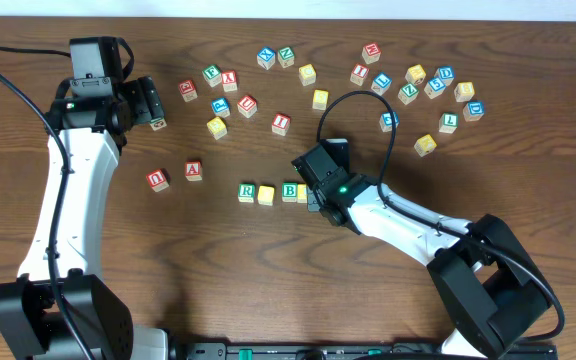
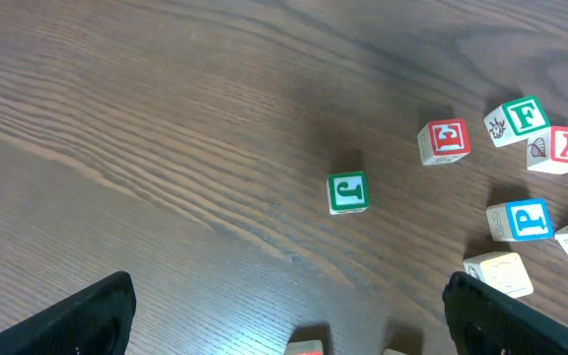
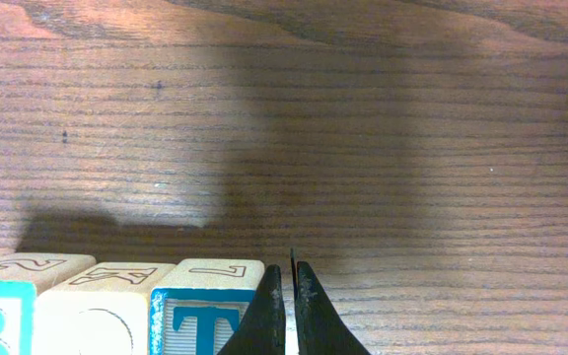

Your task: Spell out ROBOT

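Left of B cube (image 1: 290, 191): R cube (image 1: 247, 192), first O (image 1: 266, 194). Right of B: second O (image 3: 102, 316), T cube (image 3: 205, 314). Right fingers (image 3: 284, 291) shut, empty, just beside T. Left fingers (image 1: 151, 104) wide open, empty, far from B. Word looks spelled; maybe tighten gaps.

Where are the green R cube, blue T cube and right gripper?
green R cube (image 1: 247, 192), overhead view, top face.
blue T cube (image 3: 203, 323), right wrist view, lettered face.
right gripper (image 3: 288, 281), right wrist view, between its fingertips.
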Robot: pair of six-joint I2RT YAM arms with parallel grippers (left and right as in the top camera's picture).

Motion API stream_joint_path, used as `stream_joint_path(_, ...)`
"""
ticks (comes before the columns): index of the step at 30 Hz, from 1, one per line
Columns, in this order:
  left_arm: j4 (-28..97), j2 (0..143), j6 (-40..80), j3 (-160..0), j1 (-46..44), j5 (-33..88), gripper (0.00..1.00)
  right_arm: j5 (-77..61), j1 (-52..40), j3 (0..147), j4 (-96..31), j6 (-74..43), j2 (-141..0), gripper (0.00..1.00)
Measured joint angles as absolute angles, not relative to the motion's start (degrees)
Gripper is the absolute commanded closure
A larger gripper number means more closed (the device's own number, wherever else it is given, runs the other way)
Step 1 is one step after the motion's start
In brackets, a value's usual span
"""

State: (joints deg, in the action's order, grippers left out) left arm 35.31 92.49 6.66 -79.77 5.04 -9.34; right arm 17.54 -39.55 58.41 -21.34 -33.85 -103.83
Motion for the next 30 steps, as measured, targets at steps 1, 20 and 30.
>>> stream_joint_path(1, 35.3, 92.5, 6.7, -79.8, 5.0, -9.3, 0.02, 17.5, -39.6, 58.4, -21.4, -33.8, -103.8, 0.99)
stream_joint_path(20, 35.3, 92.5, 6.7, -79.8, 5.0, -9.3, 0.02, 16.1, -39.6, 58.4, -20.3, -33.3, -103.8, 0.99)
stream_joint_path(30, 35.3, 92.5, 6.7, -79.8, 5.0, -9.3, 0.02, 15.7, -39.6, 58.4, -20.2, -33.2, -103.8, 0.99)
